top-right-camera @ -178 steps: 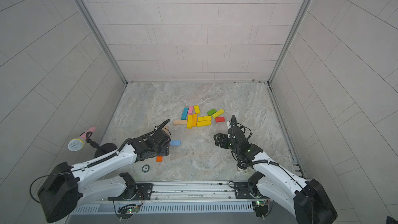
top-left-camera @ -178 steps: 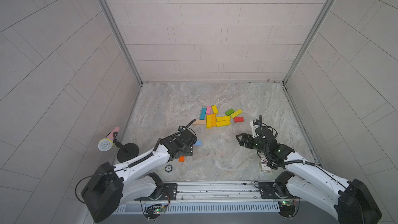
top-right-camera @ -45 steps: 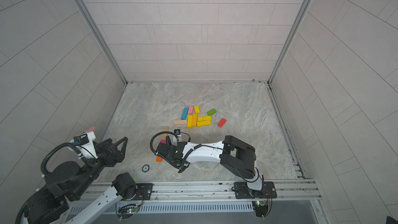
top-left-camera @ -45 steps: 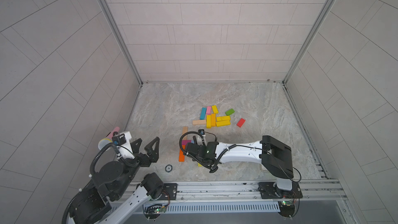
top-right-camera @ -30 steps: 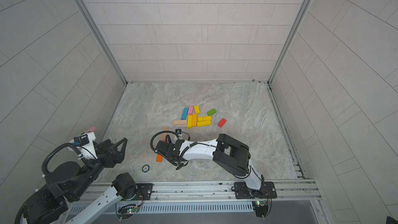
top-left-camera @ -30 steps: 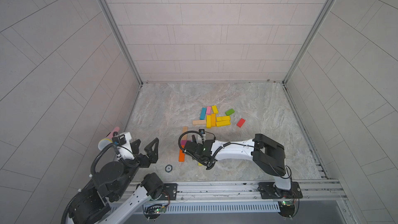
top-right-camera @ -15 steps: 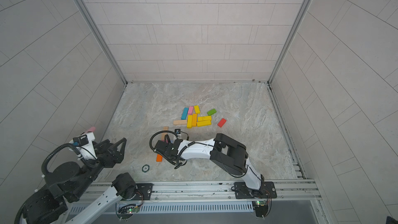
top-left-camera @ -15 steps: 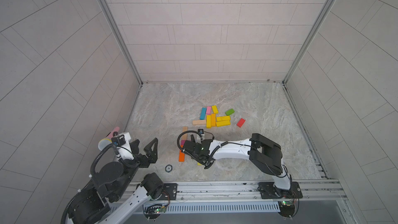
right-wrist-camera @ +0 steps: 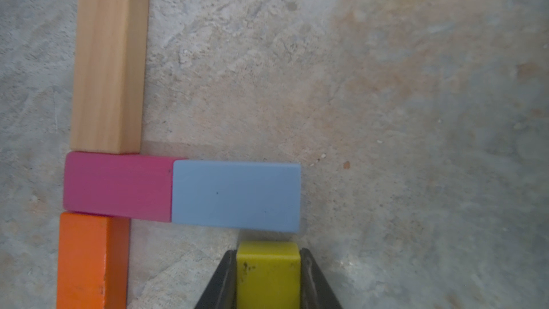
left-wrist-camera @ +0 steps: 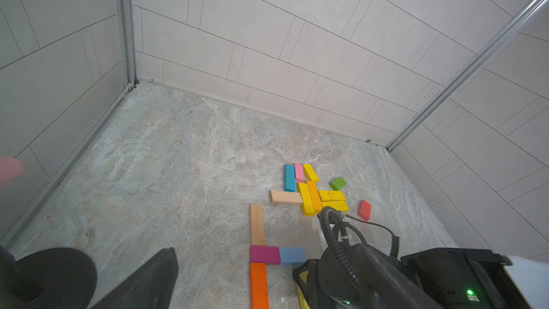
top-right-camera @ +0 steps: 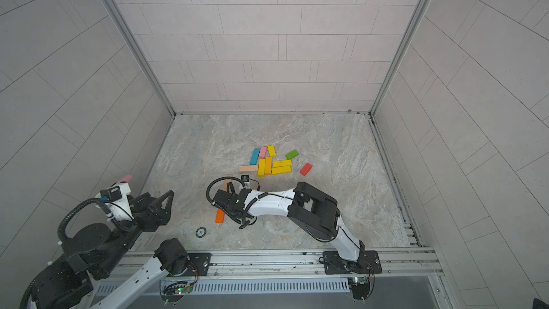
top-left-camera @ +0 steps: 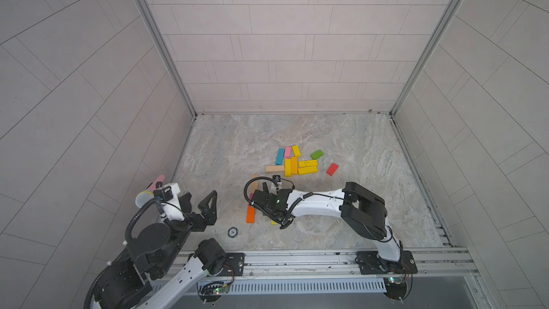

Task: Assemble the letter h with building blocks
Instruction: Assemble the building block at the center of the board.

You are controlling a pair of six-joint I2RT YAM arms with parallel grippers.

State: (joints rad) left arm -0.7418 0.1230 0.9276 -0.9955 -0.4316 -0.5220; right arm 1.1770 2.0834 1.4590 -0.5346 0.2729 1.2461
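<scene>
The marble tabletop (top-left-camera: 371,150) fills the floor of the cell; the right arm (top-left-camera: 320,205) stretches low across it, while the left arm (top-left-camera: 169,214) is folded back at the near left corner; its left hand (top-left-camera: 199,201) hangs above the tabletop, jaws spread wide, released, grasping nothing. Further back lies the loose heap of building blocks (top-left-camera: 294,165), yellow, orange, teal, pink and plain wood touching one another; a green block (top-left-camera: 317,154) and a red block (top-left-camera: 332,169) lie apart beside it. Nearer the robot, the letter: a long plain wood block (right-wrist-camera: 108,60) and a long orange block (right-wrist-camera: 89,263) lie in one line, a magenta block (right-wrist-camera: 117,185) between their ends and touching both; a blue block (right-wrist-camera: 236,196) butts end to end against the magenta block, sticking out sideways. And here is the right hand (right-wrist-camera: 268,255), clenched on a yellow block (right-wrist-camera: 268,274), fingers (right-wrist-camera: 227,266) pressed on both its long sides; the block's end sits just beside the blue block's long edge at its free end, a thin shadowed gap between them; whether it rests on the tabletop I cannot tell. A small round token (top-left-camera: 232,232) lies near the front edge, apart from everything.
</scene>
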